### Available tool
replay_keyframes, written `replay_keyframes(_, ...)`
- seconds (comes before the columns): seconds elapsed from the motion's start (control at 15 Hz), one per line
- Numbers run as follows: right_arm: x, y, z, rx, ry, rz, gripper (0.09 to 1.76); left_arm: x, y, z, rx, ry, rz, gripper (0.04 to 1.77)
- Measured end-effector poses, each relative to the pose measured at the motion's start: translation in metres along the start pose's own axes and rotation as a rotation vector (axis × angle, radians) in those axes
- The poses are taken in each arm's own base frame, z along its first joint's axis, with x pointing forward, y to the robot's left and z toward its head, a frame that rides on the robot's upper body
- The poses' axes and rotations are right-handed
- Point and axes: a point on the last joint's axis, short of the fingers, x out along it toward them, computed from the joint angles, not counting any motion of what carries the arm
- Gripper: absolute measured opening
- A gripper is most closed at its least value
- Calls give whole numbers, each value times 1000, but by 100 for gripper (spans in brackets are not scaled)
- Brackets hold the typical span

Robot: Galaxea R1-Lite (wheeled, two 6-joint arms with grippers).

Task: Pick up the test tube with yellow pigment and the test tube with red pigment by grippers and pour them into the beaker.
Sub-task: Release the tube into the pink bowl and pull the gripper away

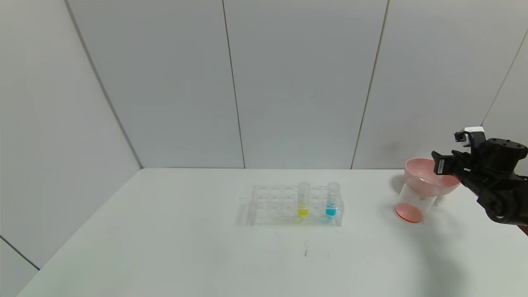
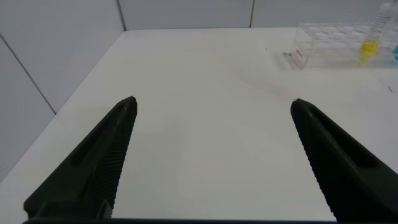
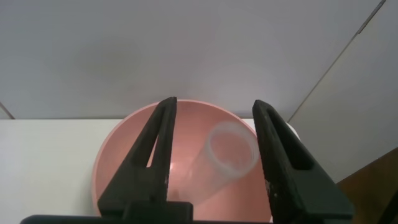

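Note:
The test tube with yellow pigment (image 1: 303,200) (image 2: 372,43) stands upright in the clear rack (image 1: 272,206) at mid table. The beaker (image 1: 412,204), with red-orange liquid at its bottom, stands at the right under a pink bowl (image 1: 420,185) that rests on its top. My right gripper (image 1: 438,164) (image 3: 214,101) hovers over the bowl (image 3: 124,162), open. Between its fingers the test tube with red pigment (image 3: 227,155) leans inside the bowl, looking clear, apart from one finger and close to the other. My left gripper (image 2: 213,102) is open over bare table, empty.
A tube with blue liquid (image 1: 331,200) stands in the rack two holes right of the yellow one. The white table (image 1: 165,247) meets grey wall panels at the back and left. The rack (image 2: 323,46) lies far from the left gripper.

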Motion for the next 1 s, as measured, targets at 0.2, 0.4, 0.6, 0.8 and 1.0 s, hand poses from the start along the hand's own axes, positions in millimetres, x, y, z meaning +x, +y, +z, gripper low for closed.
replay_keyframes(0.2,-2,2,5,12,-9,7,117,0,0,0,0,0,0,176)
replay_keyframes(0.4,-15,-1,31,18,-59,7,135,0,0,0,0,0,0,176)
replay_keyframes(0.6,-41,-6,73,21,-96,11,146,0,0,0,0,0,0,176)
replay_keyframes(0.8,-86,-1,126,76,-113,47,154,0,0,0,0,0,0,176)
replay_keyframes(1.0,-154,41,162,184,-100,179,159,0,0,0,0,0,0,176)
